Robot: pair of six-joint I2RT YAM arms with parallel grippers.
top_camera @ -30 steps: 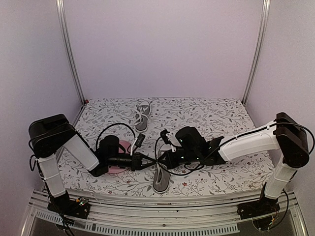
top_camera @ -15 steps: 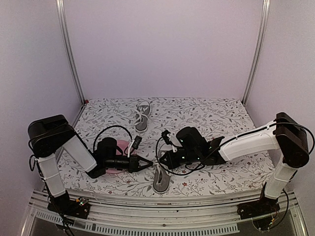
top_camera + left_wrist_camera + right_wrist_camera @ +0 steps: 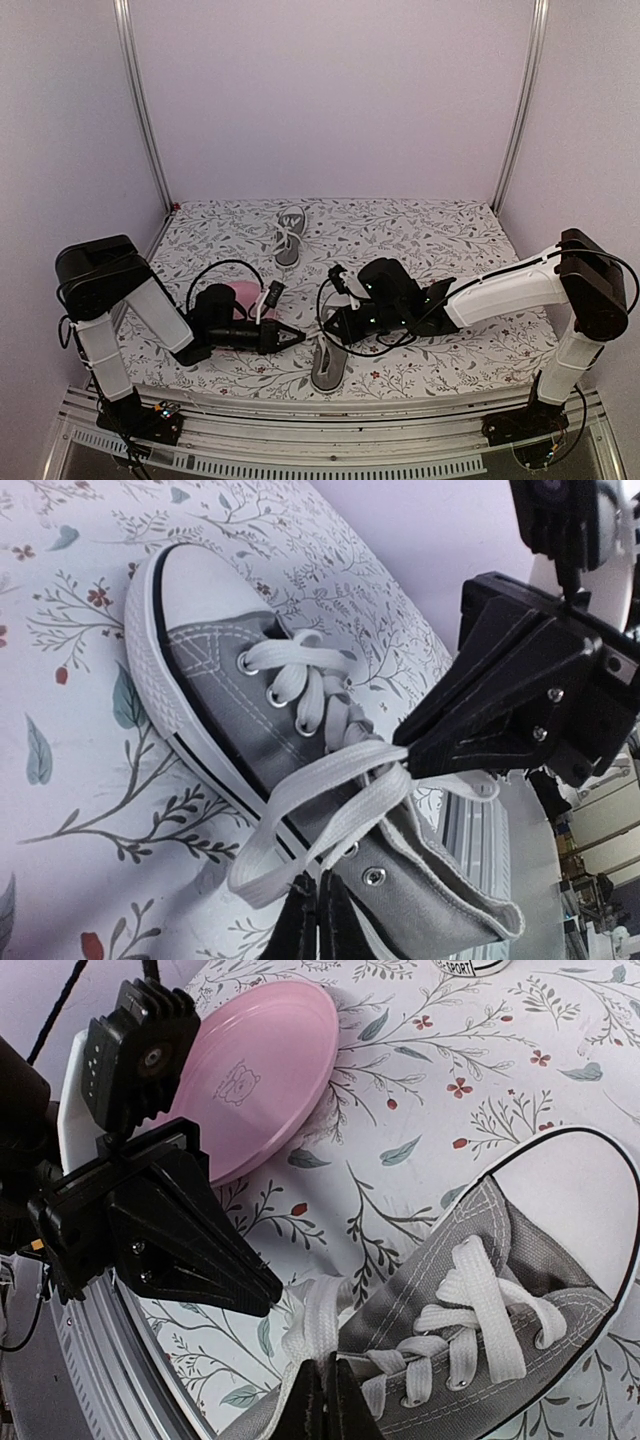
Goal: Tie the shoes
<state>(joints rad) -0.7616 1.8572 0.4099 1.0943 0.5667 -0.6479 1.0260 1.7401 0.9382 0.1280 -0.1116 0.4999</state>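
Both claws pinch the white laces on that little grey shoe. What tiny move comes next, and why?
Probably pull apart sideways: the left end effector and right end effector each grip the white lace of the near grey canvas sneaker, and it loops slack between them.

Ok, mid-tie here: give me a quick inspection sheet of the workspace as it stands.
Surface: floral table cover, lying flat.
Job's things: near shoe between the two grippers, laces loose and untied; far shoe near the back, apart from both arms, its laces too small to judge.
Clutter: pink plate left of the near shoe, partly hidden by the left arm.
Grippers: left gripper shut on the white lace; right gripper shut on the same shoe's lace.
Cables: black cables loop above both wrists.
Surroundings: plain walls, metal frame posts; nothing else seen.
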